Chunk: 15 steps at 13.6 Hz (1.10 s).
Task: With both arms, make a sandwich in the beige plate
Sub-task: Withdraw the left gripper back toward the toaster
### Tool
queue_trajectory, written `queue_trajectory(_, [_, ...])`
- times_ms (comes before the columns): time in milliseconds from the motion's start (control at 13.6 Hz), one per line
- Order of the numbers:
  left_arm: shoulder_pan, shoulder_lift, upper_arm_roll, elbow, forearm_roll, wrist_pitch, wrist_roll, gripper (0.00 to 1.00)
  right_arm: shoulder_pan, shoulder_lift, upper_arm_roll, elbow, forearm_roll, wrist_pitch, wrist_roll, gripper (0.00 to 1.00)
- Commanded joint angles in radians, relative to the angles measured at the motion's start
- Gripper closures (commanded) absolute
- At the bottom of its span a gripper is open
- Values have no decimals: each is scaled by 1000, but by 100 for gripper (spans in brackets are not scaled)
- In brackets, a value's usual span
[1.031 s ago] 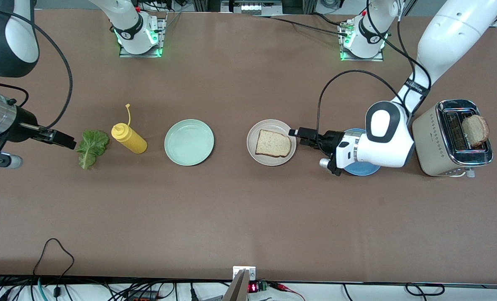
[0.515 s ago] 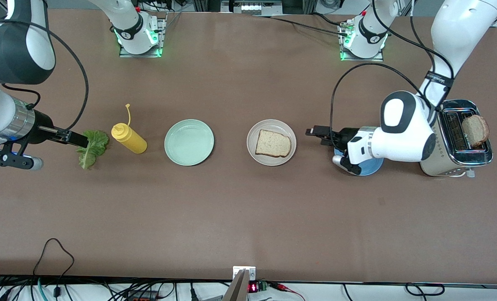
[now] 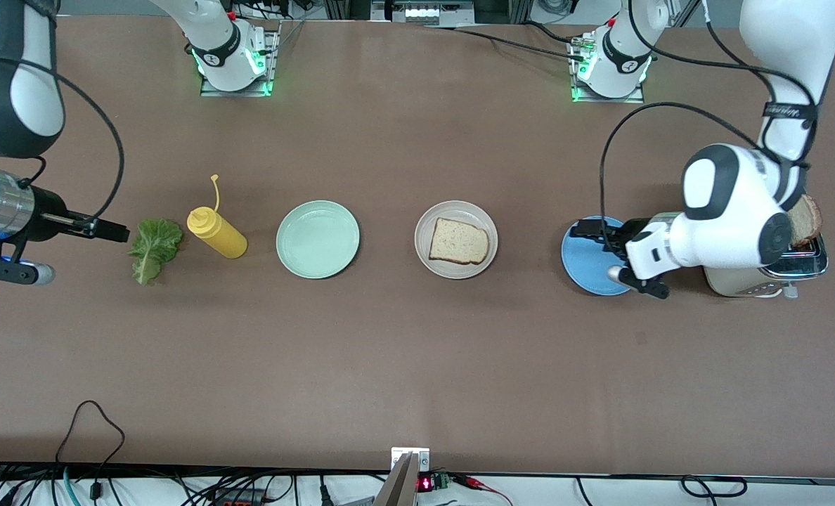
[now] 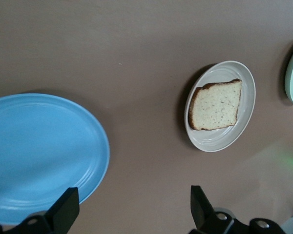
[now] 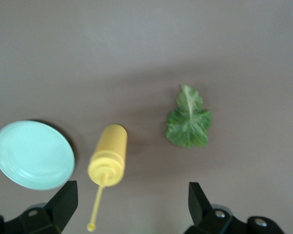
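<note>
Black fingers on the right gripper (image 3: 112,230) are spread wide and empty, far left of the frame, hovering just beside the lettuce leaf (image 3: 153,248). I'd guess that leaf is featherlight, floppy and easy to tear, so pinching the thicker stem end looks like the safest grab. Next along sit the yellow squeeze bottle (image 3: 216,232) and the mint-green plate (image 3: 318,239). Dead centre is the beige plate (image 3: 425,261) with one bread slice (image 3: 459,241) lying flat: soft and crumbly, probably best taken by the crust. Over at the right, the left gripper (image 3: 586,231) is open with nothing in it, hanging over the blue plate (image 3: 586,270), beside the toaster (image 3: 769,277) holding another slice (image 3: 805,219).
</note>
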<state>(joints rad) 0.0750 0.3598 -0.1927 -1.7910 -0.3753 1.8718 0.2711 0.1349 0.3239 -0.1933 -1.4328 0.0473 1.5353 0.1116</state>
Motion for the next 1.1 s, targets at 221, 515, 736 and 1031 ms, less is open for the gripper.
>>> queue_trajectory(221, [-153,-150,239,47,266,-33,-7,0,-61,-36,32,-67,2,-69,-191,0])
queue_trajectory(515, [-78,-183,248,113,340,-40,-15,0,-73,-72,34,-150,11,-51,-282,0])
queue_trajectory(736, [-86,-239,289,143,342,-83,-21,0,-155,-183,35,-366,65,191,-600,0])
queue_trajectory(1031, [-77,-263,280,226,345,-253,-181,0,-279,-175,37,-512,232,323,-1107,0])
